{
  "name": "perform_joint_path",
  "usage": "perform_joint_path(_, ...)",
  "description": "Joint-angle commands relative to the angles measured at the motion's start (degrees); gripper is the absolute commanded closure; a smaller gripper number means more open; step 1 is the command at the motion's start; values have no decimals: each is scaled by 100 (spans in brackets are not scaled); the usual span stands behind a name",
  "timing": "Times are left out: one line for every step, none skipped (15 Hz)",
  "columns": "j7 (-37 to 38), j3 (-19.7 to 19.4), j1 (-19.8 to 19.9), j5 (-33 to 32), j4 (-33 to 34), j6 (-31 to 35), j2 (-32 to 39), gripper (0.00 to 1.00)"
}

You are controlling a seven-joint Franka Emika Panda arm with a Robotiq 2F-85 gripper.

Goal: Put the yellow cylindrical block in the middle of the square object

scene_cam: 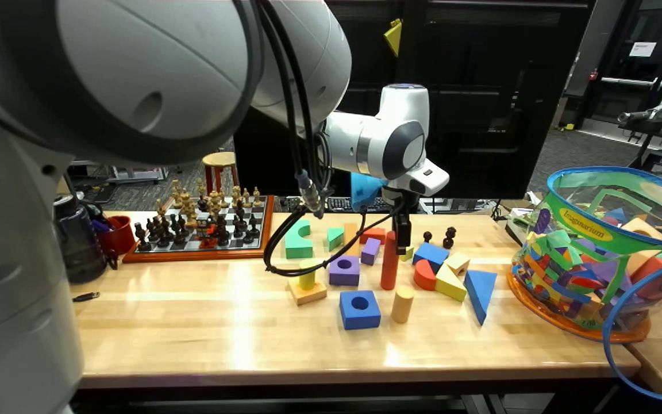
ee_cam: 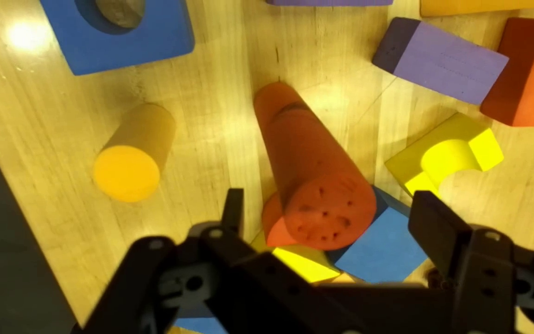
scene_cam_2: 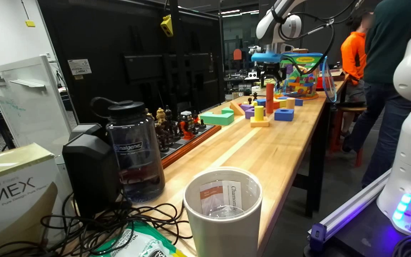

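End effector (ee_cam: pixel 329 213) spread wide, nothing gripped, by red cylinder (ee_cam: pixel 311 153)

Hangs over or around the upper end of the red cylinder, with fingers (ee_cam: pixel 438 227) parted well beyond both edges of its round top. Probably set this wide to clear so thick a block. Fingertips about level with its top, not touching it. As for the red cylinder: stood on end, so easy to take from above, yet no part of the named job; perhaps lined up for another placing, perhaps only passed by.

Near it on the tabletop (scene_cam: pixel 193 328), find a tan cylinder (ee_cam: pixel 128 174), also upright and yellowish enough in the wrist view to confuse. Just beside that, see a blue square block (ee_cam: pixel 155 44) with its hole facing up, as if laid to receive something, and farther off a purple square block (scene_cam: pixel 344 280) laid likewise.

Well apart from the end effector, in both exterior views, note the yellow cylindrical block (scene_cam: pixel 307 280), upright at about the middle of a pale orange square base (scene_cam: pixel 310 295). Judged to be there for the task's sake, so apparently finished already. Cannot tell if sunk into a recess or simply resting on the top face.

Toward the sides, find a see-through Imaginarium block bin (scene_cam: pixel 612 238) and a chessboard (scene_cam: pixel 193 256), likely set aside to free the working middle.
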State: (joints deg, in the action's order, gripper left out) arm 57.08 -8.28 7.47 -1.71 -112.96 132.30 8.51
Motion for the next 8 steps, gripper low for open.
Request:
perform_joint_path(111, -51, -114, -85, -230, -46, -258, 39)
perform_joint_path(127, -53, -122, -101, -245, -31, -266, 46)
perform_joint_path(140, -56, -129, -115, -250, -26, -272, 55)
perform_joint_path(150, -58, -134, -123, -250, -24, -277, 62)
perform_joint_path(153, -57, -136, -125, -253, -22, -286, 72)
perform_joint_path(154, -57, -136, -129, -256, -18, -295, 79)
perform_joint_path(159, -56, -137, -132, -260, -15, -304, 85)
perform_joint_path(158, -54, -136, -130, -260, -18, -311, 85)
